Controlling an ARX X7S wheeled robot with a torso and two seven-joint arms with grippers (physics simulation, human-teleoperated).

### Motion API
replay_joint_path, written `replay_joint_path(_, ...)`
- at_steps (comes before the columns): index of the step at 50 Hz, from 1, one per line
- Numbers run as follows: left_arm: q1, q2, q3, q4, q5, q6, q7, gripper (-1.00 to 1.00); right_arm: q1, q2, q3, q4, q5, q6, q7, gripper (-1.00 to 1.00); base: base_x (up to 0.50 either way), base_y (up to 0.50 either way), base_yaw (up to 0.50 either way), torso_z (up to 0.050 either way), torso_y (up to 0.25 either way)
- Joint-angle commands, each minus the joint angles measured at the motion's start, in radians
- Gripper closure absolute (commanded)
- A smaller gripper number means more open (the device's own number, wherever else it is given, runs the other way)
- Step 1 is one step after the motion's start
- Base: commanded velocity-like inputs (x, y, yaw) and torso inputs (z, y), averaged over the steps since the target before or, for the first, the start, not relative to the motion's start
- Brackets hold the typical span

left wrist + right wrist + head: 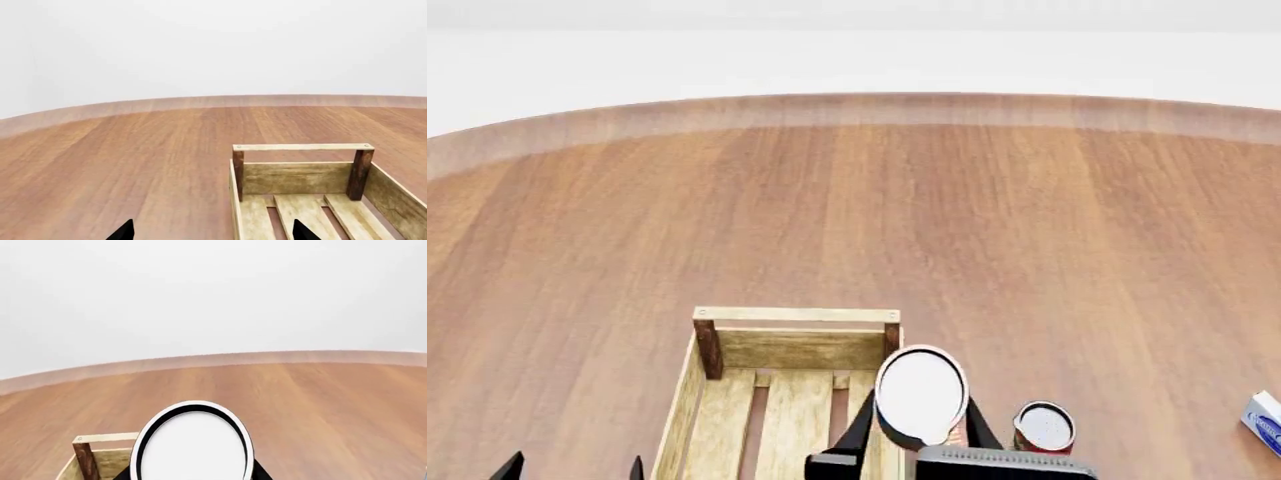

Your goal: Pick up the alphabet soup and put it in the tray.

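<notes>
The right gripper (922, 440) holds the alphabet soup (921, 393), label unreadable, over the tray (797, 315); left gripper (212, 231) spread wide.

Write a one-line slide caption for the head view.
Right gripper holds the alphabet soup above the tray's right edge, a second can beside it.

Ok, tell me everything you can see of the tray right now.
The tray is a long, open light-wood crate with plank sides, a slatted bottom and darker corner posts. It sits flat on the wooden table, its near end cut off by the head view. Nothing visible lies inside. The right pincer holds the alphabet soup above its right wall.
</notes>
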Motion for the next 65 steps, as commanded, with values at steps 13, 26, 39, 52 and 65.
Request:
replay_joint_path(13, 0.001, -0.007, 0.008, 0.002, -0.007, 0.002, -0.008, -1.00, 0.103, -0.076, -0.111, 0.172, -0.089, -0.052, -0.081, 1.00, 0.00, 0.00, 0.00, 0.001, 0.001)
replay_joint_path(26, -0.002, -0.010, 0.013, -0.001, -0.011, 0.004, -0.011, -1.00, 0.149, -0.126, -0.163, 0.312, -0.116, -0.108, -0.123, 1.00, 0.00, 0.00, 0.00, 0.000, 0.001)
replay_joint_path(39, 0.000, -0.014, 0.016, 0.006, -0.016, 0.003, -0.015, -1.00, 0.167, -0.168, -0.208, 0.428, -0.153, -0.181, -0.137, 1.00, 0.00, 0.00, 0.00, 0.000, 0.000)
replay_joint_path(52, -0.002, -0.016, 0.020, 0.003, -0.020, 0.007, -0.017, -1.00, 0.179, -0.204, -0.242, 0.570, -0.173, -0.321, -0.173, 1.00, 0.00, 0.00, 0.00, 0.000, 0.001)
replay_joint_path(65, -0.004, -0.019, 0.022, -0.001, -0.026, 0.011, -0.019, -1.00, 0.216, -0.249, -0.261, 0.773, -0.162, -0.426, -0.206, 1.00, 0.00, 0.00, 0.00, 0.000, 0.001)
